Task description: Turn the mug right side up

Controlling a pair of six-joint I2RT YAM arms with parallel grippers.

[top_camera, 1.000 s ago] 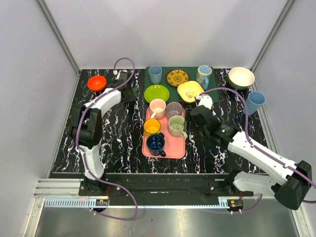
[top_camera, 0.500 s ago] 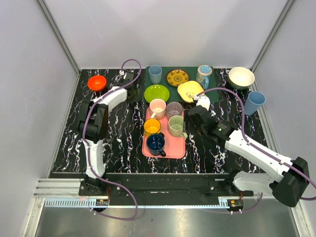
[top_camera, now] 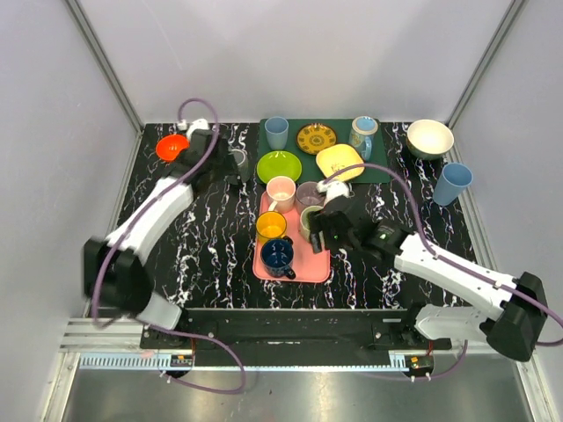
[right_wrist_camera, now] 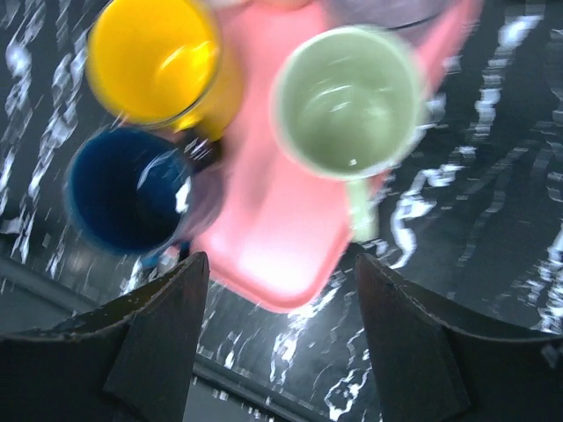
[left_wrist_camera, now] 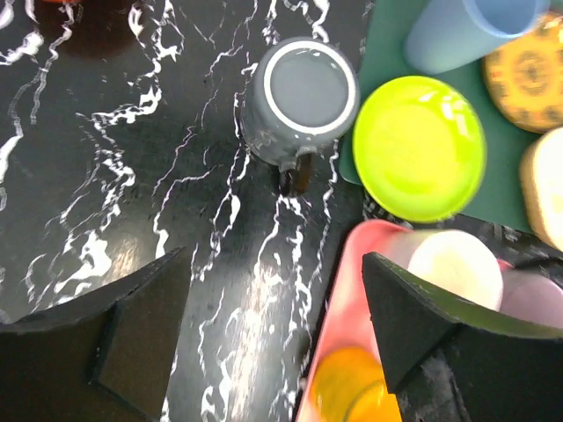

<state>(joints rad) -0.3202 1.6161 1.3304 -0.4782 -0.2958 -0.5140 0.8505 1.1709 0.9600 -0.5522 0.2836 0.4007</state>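
The grey mug [left_wrist_camera: 299, 105] stands on the black marble table, left of the lime bowl [left_wrist_camera: 418, 145], its handle towards the near side. Its top face shows a white ring around a flat grey disc; I cannot tell whether that is the mouth or the base. In the top view the grey mug [top_camera: 239, 159] sits just beyond my left gripper [top_camera: 222, 167]. My left gripper [left_wrist_camera: 273, 299] is open, above and nearer than the mug, with nothing between its fingers. My right gripper [right_wrist_camera: 280, 290] is open over the pink tray [right_wrist_camera: 281, 237], empty.
The pink tray [top_camera: 303, 261] holds a green mug [right_wrist_camera: 347, 101], a yellow cup [top_camera: 270, 226], a dark blue mug [top_camera: 278, 255], a pink cup [top_camera: 281, 189] and a clear glass [top_camera: 310, 193]. A red bowl [top_camera: 172, 147] is at the back left. Plates, a jar and cups fill the back.
My left gripper has opened and drawn back from the grey mug, which now stands free. The right gripper has moved left over the pink tray.
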